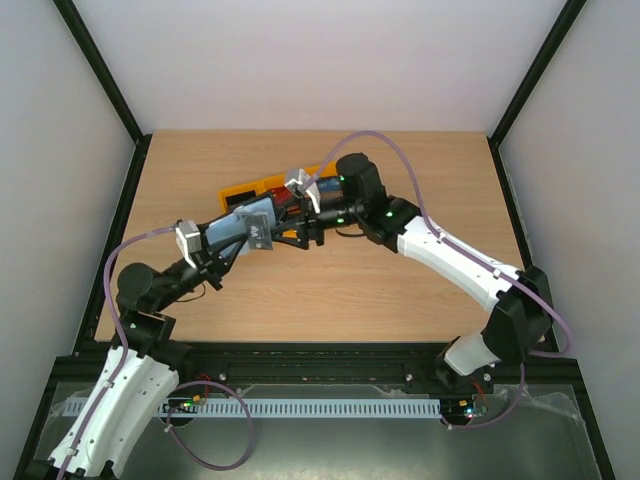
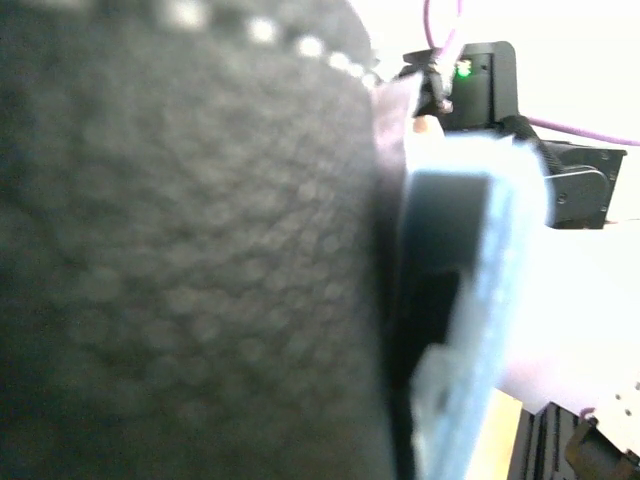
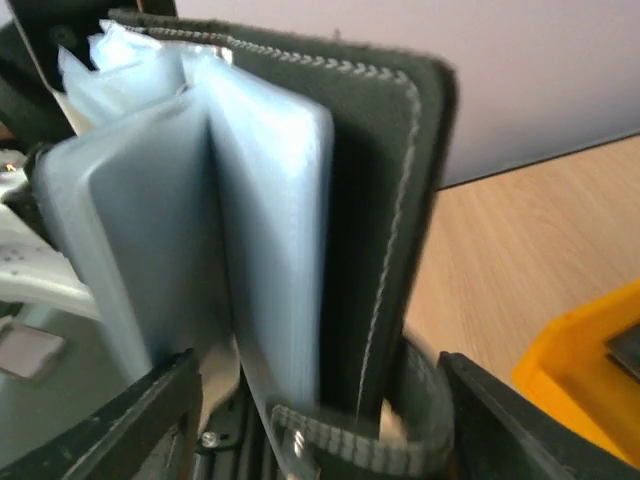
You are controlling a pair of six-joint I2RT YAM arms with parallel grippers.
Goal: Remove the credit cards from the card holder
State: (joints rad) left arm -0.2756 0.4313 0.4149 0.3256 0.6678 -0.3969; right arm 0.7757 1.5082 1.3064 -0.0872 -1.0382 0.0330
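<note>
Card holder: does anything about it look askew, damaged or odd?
Only its pose: the card holder is up off the table, shut in the left gripper, with its pale plastic sleeves fanned away from the black cover. No damage or spill shows.

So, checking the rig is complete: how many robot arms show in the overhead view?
2. The left arm reaches in from bottom left, the right arm from bottom right, meeting at the card holder.
</note>
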